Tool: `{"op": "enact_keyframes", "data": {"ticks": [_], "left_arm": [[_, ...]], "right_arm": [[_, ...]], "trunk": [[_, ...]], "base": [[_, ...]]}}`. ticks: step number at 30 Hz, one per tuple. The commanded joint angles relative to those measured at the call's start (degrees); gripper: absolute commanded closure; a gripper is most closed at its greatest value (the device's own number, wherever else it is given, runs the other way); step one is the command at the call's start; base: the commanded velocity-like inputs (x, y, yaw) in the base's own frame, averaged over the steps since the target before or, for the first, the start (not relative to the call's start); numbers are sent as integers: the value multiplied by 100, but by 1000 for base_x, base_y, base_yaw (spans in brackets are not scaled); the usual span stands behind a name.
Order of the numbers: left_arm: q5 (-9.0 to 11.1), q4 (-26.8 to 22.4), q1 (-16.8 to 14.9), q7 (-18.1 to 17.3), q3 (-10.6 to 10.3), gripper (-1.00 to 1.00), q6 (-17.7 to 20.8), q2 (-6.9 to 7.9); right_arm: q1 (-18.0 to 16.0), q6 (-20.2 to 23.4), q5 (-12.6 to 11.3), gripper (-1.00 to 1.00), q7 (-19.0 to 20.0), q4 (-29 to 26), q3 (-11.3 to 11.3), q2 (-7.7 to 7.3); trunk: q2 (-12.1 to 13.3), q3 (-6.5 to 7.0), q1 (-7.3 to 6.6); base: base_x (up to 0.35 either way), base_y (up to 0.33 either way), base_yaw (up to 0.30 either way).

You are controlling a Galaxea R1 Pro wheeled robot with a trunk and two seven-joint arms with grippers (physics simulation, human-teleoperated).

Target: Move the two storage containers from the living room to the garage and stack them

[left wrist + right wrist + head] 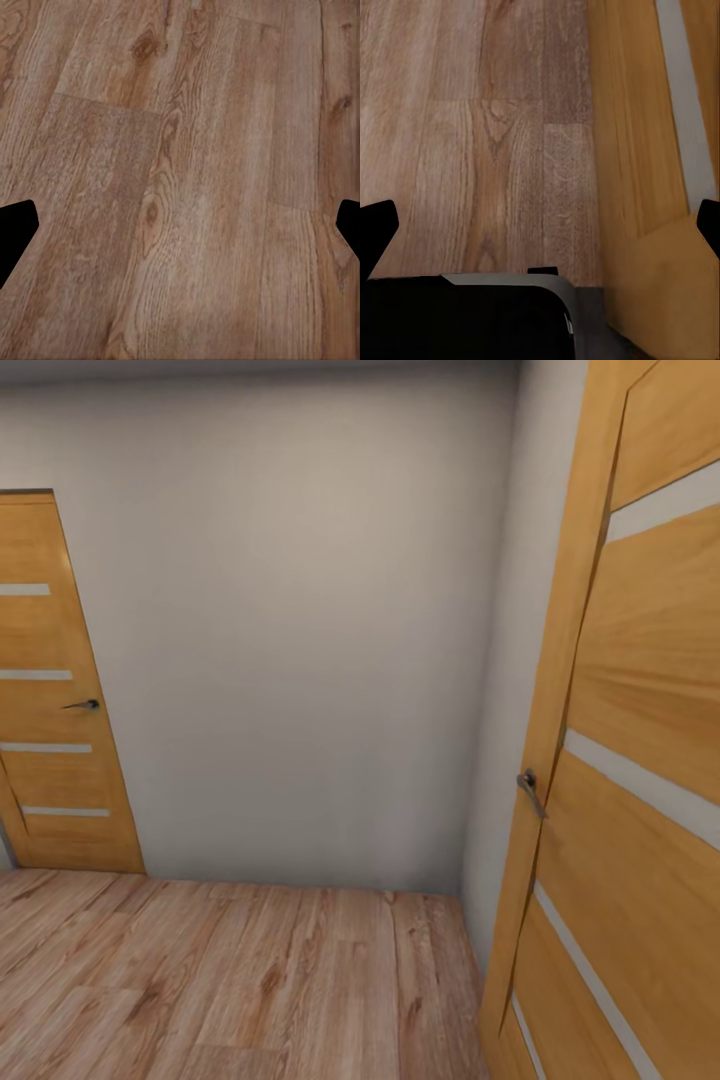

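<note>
2 wooden doors (60, 690) (640, 760) flanking grey wall (300, 620), wood-plank floor (220, 980), left pincer (180, 225) and right pincer (540, 225) fingers apart

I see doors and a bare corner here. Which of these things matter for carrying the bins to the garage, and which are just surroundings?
Part of the job:
- left gripper, open, holding nothing
- right gripper, open, holding nothing

Just surroundings:
- closed door at the right
- closed door at the left
- white wall
- wood-plank floor
</note>
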Motion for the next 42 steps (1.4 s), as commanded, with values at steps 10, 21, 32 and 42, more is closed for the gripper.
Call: {"op": "enact_keyframes", "data": {"ticks": [10,21,32,42], "left_arm": [[58,28,-11,-22,-34,-100,-37,-5],[58,29,-11,-25,-34,-100,-37,-4],[58,30,-11,-23,-34,-100,-37,-5],[58,30,-11,-25,-34,-100,-30,-4]], "right_arm": [[3,-6,-62,-100,24,-9,41,-2],[3,-6,-53,-100,24,-9,41,-3],[3,-6,-53,-100,24,-9,41,-2],[3,-6,-53,-100,26,-9,41,-1]], "trunk": [[-4,-6,2],[-4,-6,2],[-4,-6,2],[-4,-6,2]], "base": [[17,-16,0],[23,0,0],[24,0,0],[111,0,0]]}}
